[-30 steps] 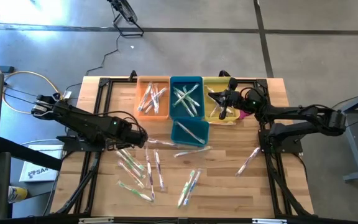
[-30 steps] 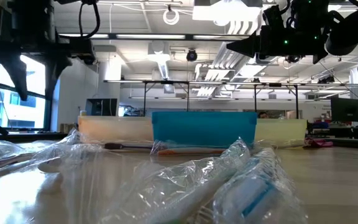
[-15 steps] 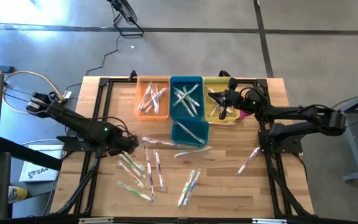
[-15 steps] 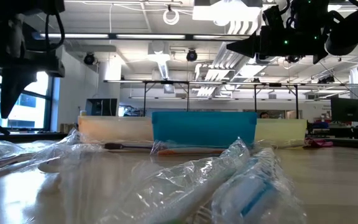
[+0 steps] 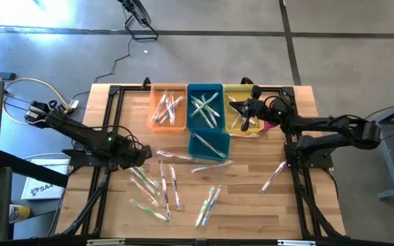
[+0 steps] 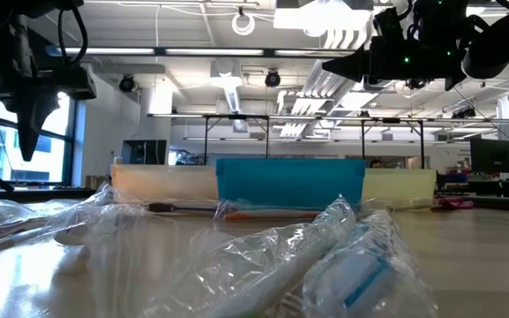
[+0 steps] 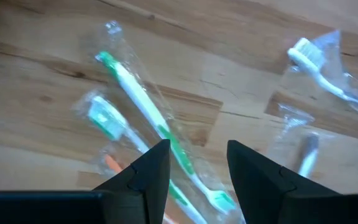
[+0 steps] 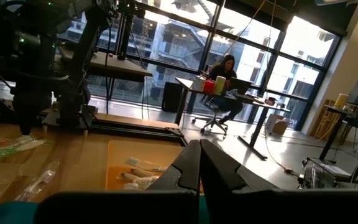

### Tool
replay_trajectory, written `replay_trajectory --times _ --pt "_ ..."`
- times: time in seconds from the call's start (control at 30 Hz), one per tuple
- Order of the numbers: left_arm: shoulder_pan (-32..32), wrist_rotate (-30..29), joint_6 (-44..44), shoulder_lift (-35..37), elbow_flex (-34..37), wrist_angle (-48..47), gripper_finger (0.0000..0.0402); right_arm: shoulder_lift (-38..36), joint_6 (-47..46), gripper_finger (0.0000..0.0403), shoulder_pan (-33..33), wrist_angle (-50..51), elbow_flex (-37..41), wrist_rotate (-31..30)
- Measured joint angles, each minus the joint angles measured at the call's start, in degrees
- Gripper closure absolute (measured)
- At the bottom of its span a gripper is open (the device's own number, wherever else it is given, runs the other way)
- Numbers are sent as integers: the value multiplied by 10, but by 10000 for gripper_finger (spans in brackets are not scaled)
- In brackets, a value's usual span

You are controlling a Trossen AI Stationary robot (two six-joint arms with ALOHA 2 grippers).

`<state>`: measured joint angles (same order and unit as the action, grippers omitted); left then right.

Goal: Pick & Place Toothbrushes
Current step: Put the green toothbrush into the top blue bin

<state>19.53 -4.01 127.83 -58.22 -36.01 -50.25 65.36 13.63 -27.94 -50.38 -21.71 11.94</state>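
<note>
Toothbrushes in clear crinkly wrappers [image 5: 157,186] lie scattered across the near half of the pale wooden table [image 5: 252,205], white, green and pink handles showing through the film. Above their far-left edge hovers the left gripper [image 5: 142,156], its two dark fingers [image 7: 148,171] spread apart and holding nothing; in the left wrist view a green-handled wrapped toothbrush [image 7: 157,124] runs slantwise into the gap between them. To take it well, I judge the claw should drop straight onto the handle's middle, fingers straddling the handle across its width, so the slippery wrapper does not slide out and neighbouring brushes stay put. Farther back stand a small teal bin [image 5: 208,145] and, behind it, a row of orange [image 5: 168,109], blue [image 5: 205,108] and yellow [image 5: 241,117] bins, each holding brushes. The right gripper [image 5: 240,108] waits over the yellow bin, fingers pressed together.
</note>
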Motion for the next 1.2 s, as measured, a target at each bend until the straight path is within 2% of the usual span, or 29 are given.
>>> replay_trajectory --times 0.3,0.4,0.53,0.63,0.8,1.2 --pt "0 -1 4 0 0 15 247 0 0 401 0 0 0 0" --pt "0 5 30 0 0 17 247 0 0 401 0 0 0 0" --pt "0 87 86 0 0 28 247 0 0 401 0 0 0 0" --pt "0 117 113 -4 0 26 247 0 0 401 0 0 0 0" --pt "0 88 122 -17 0 26 247 0 0 401 0 1 0 0" --pt "0 88 121 -64 0 31 247 0 0 401 0 3 0 0"
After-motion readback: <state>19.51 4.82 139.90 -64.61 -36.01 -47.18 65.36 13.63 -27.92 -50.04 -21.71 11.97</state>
